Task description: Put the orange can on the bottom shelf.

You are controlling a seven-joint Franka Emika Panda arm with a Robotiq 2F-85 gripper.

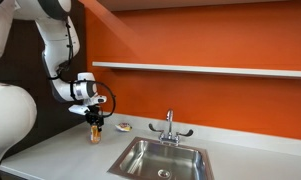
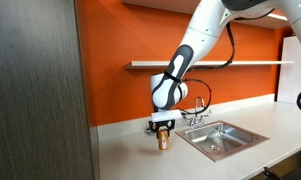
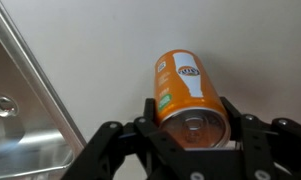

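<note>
Fingers (image 3: pixel 148 112) are closed on the small orange cylindrical can (image 3: pixel 185 85), clamped between them near its metallic top, beside the stainless steel sink (image 3: pixel 30 100) set in the pale worktop (image 3: pixel 110 40). The long pale bottom shelf (image 1: pixel 200 69), above the sink, is shown in both exterior views alone; the can's label at the wrist and in exterior view 2.

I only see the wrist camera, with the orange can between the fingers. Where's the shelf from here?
Observer: The shelf runs along the orange wall, well above the can.
Operator: Is the can upright?
Observer: Yes, upright at counter level, with the gripper closed on its top.
Operator: Anything nearby?
Observer: A small yellowish object lies on the counter, between can and faucet.
</note>
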